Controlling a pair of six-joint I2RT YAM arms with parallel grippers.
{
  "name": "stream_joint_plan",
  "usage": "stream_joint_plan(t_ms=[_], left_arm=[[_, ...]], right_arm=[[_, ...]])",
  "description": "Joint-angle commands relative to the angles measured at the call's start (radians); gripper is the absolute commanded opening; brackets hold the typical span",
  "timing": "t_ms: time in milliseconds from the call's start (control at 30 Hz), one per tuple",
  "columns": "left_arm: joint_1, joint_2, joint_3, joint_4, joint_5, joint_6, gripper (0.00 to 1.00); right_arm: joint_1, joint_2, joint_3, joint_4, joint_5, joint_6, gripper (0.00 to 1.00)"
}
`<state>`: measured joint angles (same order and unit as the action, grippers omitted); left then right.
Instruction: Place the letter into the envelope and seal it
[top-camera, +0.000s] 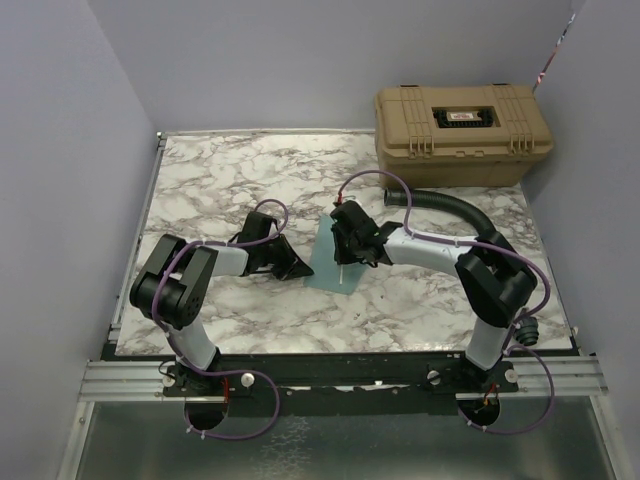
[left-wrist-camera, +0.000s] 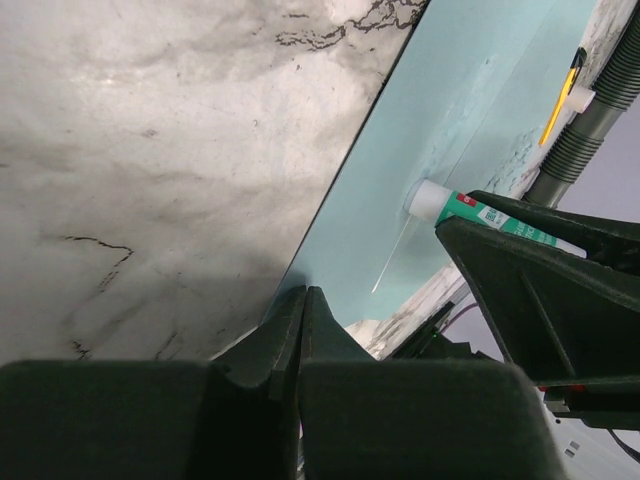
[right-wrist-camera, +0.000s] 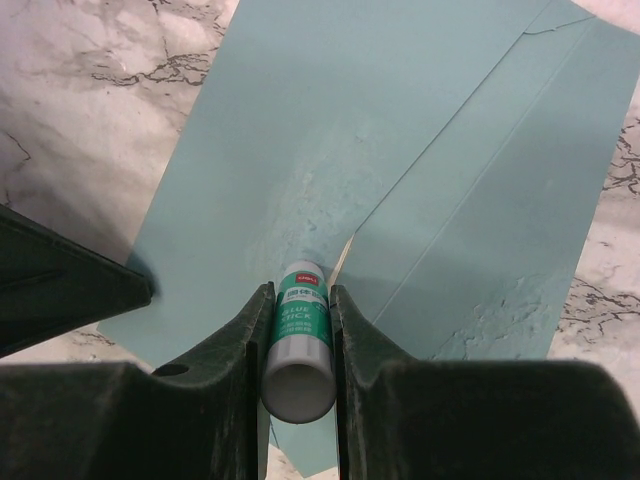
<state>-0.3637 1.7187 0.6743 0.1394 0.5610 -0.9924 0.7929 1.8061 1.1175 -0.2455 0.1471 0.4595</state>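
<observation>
The teal envelope (top-camera: 326, 266) lies flat on the marble table with its pointed flap open (right-wrist-camera: 330, 110). A thin tan sliver (right-wrist-camera: 342, 256) shows at its mouth; the rest of the letter is hidden. My right gripper (top-camera: 346, 246) is shut on a green and white glue stick (right-wrist-camera: 300, 325), whose tip rests on the inner face of the flap. The stick also shows in the left wrist view (left-wrist-camera: 470, 210). My left gripper (left-wrist-camera: 305, 296) (top-camera: 298, 266) is shut and empty, its tips down at the envelope's left edge (left-wrist-camera: 330, 240), just left of the right gripper.
A tan hard case (top-camera: 460, 120) stands at the back right. A black corrugated hose (top-camera: 455, 203) curves behind the right arm. A yellow pen-like object (left-wrist-camera: 562, 95) lies beyond the envelope. Grey walls close in on both sides.
</observation>
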Motion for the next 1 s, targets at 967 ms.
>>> stream_joint_plan(t_ms=[967], left_arm=[[-0.001, 0.071, -0.016, -0.065, -0.145, 0.012, 0.00]], right_arm=[[0.007, 0.015, -0.063, -0.096, -0.045, 0.027, 0.01]])
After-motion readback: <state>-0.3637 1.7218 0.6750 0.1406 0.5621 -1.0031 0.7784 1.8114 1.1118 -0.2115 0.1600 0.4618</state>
